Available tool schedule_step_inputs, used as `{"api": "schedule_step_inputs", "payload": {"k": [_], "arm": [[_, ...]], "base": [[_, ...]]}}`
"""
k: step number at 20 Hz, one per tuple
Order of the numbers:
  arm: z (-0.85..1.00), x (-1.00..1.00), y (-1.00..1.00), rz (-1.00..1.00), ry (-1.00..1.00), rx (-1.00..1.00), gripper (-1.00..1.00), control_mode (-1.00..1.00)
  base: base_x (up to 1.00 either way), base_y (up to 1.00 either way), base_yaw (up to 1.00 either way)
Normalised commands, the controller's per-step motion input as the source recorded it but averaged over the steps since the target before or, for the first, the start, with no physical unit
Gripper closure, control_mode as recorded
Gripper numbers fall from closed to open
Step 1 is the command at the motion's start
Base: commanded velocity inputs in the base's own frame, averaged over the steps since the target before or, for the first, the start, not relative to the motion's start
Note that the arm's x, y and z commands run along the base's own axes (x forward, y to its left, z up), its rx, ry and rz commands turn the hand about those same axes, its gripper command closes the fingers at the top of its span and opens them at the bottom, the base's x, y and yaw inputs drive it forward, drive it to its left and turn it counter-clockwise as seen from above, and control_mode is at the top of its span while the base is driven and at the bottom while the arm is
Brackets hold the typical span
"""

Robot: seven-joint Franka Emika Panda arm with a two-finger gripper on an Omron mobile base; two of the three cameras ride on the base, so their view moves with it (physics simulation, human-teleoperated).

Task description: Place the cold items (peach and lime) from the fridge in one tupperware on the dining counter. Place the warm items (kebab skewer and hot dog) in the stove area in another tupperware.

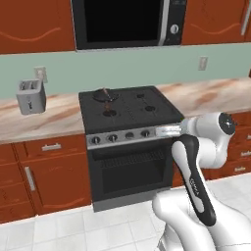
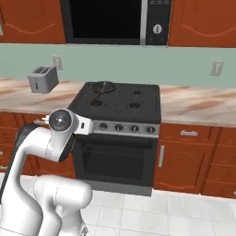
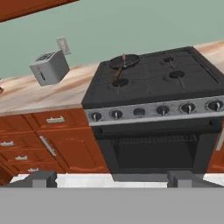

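Where the red-brown cabinets (image 1: 46,174) break along the wall, the stove area (image 1: 128,110) sits in the middle: a dark cooktop with four burners, a row of six knobs (image 3: 162,110) across its grey front panel, and a black oven door below. On the back left burner rests a small dark pan (image 3: 124,61), and something thin and reddish lies with it, too small to name for sure. A grey toaster (image 1: 31,96) stands on the marbled worktop (image 2: 193,105) to the stove's left, just under a wall outlet. A black microwave (image 1: 128,22) hangs above the stove. There is faint lettering on the arm's dark forearm link in the left base view, but it is too small to read; nothing else carries a legible label.

The gripper (image 3: 112,178) hangs in front of the oven, well short of the cooktop, its two finger tips spread wide apart with nothing between them.
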Motion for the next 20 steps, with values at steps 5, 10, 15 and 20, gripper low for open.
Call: {"api": "schedule_step_inputs", "payload": {"k": [5, 10, 15, 20], "arm": [[0.0, 0.0, 0.0, 0.0, 0.0, 0.0, -1.0, 1.0], [0.0, 0.0, 0.0, 0.0, 0.0, 0.0, -1.0, 1.0], [0.0, 0.0, 0.0, 0.0, 0.0, 0.0, -1.0, 1.0], [0.16, 0.52, 0.0, 0.0, 0.26, 0.0, -1.0, -1.0]], "base": [[1.0, -0.28, 0.13], [1.0, -0.23, 0.13], [1.0, -0.06, 0.07], [0.37, 0.0, 0.0]]}}
